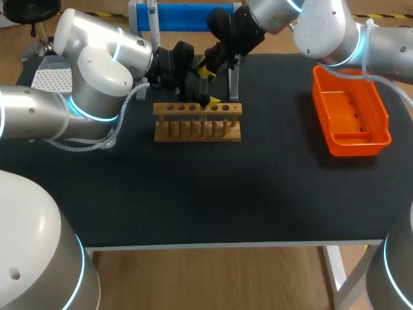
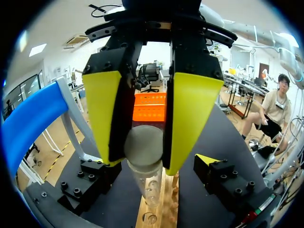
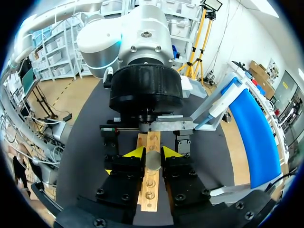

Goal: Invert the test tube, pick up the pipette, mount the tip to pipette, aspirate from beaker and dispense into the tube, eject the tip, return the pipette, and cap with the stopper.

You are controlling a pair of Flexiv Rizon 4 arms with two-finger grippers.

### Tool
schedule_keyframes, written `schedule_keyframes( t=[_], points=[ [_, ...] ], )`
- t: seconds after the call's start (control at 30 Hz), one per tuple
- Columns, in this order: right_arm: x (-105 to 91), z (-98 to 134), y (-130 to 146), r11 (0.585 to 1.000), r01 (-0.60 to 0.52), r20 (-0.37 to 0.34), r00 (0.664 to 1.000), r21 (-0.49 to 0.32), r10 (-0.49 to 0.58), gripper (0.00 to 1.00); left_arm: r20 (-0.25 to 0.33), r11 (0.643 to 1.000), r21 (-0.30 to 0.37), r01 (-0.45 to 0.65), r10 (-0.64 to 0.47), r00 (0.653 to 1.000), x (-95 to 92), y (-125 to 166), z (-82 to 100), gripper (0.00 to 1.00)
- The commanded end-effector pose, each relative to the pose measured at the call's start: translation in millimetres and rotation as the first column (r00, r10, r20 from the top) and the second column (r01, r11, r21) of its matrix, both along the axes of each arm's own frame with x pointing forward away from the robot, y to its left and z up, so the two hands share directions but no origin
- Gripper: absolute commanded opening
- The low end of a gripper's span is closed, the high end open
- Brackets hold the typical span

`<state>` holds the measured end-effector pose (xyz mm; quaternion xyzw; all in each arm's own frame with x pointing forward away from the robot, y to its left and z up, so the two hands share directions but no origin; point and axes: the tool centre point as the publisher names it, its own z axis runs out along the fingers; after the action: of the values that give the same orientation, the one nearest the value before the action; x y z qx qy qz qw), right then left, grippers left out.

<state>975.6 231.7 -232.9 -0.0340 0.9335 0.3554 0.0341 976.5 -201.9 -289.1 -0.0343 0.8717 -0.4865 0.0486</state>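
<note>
My right gripper (image 3: 153, 154) is shut on the grey stopper on a clear test tube (image 2: 145, 175). The tube's body runs down toward the wooden rack (image 1: 197, 123). In the left wrist view those big yellow fingers (image 2: 194, 118) clamp the stopper from two sides. My left gripper (image 2: 152, 166) faces it, open wide, its fingers apart on either side of the tube without touching it. From above, both grippers meet over the rack's middle, the right gripper (image 1: 208, 72) coming from the back right and the left gripper (image 1: 201, 87) from the left. The tube can be seen there.
An orange basket (image 1: 352, 116) stands at the right. A blue stand (image 1: 174, 16) runs along the back edge, with a small grey metal stand (image 1: 233, 77) behind the rack. A white box (image 1: 51, 77) sits at the far left. Dark mat (image 1: 213, 194) lies bare in front.
</note>
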Motion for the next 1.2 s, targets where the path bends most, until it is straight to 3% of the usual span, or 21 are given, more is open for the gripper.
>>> schedule_keyframes(
  t=[0.03, 0.07, 0.1, 0.13, 0.17, 0.47, 0.77, 0.8, 0.9, 1.03, 1.1, 1.2],
  points=[
    [-1.2, -1, -3, 1.000, -0.002, -0.008, 1.000, 0.000, 0.002, 0.05, -0.004, 1.000, 0.002, 0.005, -0.005, 1.000, 1.7, 0, 0.2, 1.00],
    [-1.4, -2, -3, 1.000, 0.002, -0.011, 1.000, 0.004, -0.002, 0.34, -0.004, 1.000, 0.002, 0.005, -0.005, 1.000, 1.7, 0, 0.2, 1.00],
    [-1.3, -2, -4, 1.000, 0.003, -0.011, 1.000, 0.005, -0.003, 0.48, -0.004, 1.000, 0.002, 0.005, -0.005, 1.000, 1.7, 0, 0.2, 1.00],
    [-1.4, -2, -5, 1.000, 0.008, -0.011, 1.000, 0.008, -0.008, 0.84, -0.004, 1.000, 0.002, 0.005, -0.005, 1.000, 1.7, 0, 0.2, 1.00],
    [-1.4, -1, -6, 1.000, 0.014, -0.012, 1.000, 0.020, -0.014, 1.00, -0.004, 1.000, 0.002, 0.005, -0.005, 1.000, 1.7, 0, 0.2, 1.00],
    [-0.1, 5, -23, 0.995, 0.039, -0.003, 0.999, 0.094, -0.039, 1.00, -0.004, 1.000, 0.002, 0.005, -0.005, 1.000, 1.7, 0, 0.2, 1.00],
    [-0.4, 10, -35, 0.972, 0.041, 0.006, 0.999, 0.232, -0.044, 1.00, -0.004, 1.000, 0.002, 0.005, -0.005, 1.000, 1.7, 0, 0.2, 1.00],
    [-0.5, 10, -35, 0.968, 0.040, 0.004, 0.999, 0.250, -0.042, 0.93, -0.004, 1.000, 0.002, 0.005, -0.005, 1.000, 1.7, 0, 0.2, 1.00],
    [-0.9, 12, -37, 0.960, 0.029, 0.015, 0.999, 0.280, -0.035, 0.52, -0.004, 1.000, 0.002, 0.005, -0.005, 1.000, 1.7, 0, 0.2, 1.00],
    [-1.7, 15, -38, 0.946, 0.016, 0.031, 0.999, 0.325, -0.027, 0.33, -0.004, 1.000, 0.002, 0.005, -0.005, 1.000, 1.7, 0, 0.2, 1.00],
    [-2.2, 16, -38, 0.938, 0.013, 0.028, 0.999, 0.346, -0.024, 0.00, -0.004, 1.000, 0.002, 0.005, -0.005, 1.000, 1.7, 0, 0.2, 1.00],
    [-2.7, 17, -37, 0.926, 0.006, 0.029, 0.999, 0.379, -0.018, 0.00, -0.004, 1.000, 0.002, 0.005, -0.005, 1.000, 1.7, 0, 0.2, 1.00]
  ],
)
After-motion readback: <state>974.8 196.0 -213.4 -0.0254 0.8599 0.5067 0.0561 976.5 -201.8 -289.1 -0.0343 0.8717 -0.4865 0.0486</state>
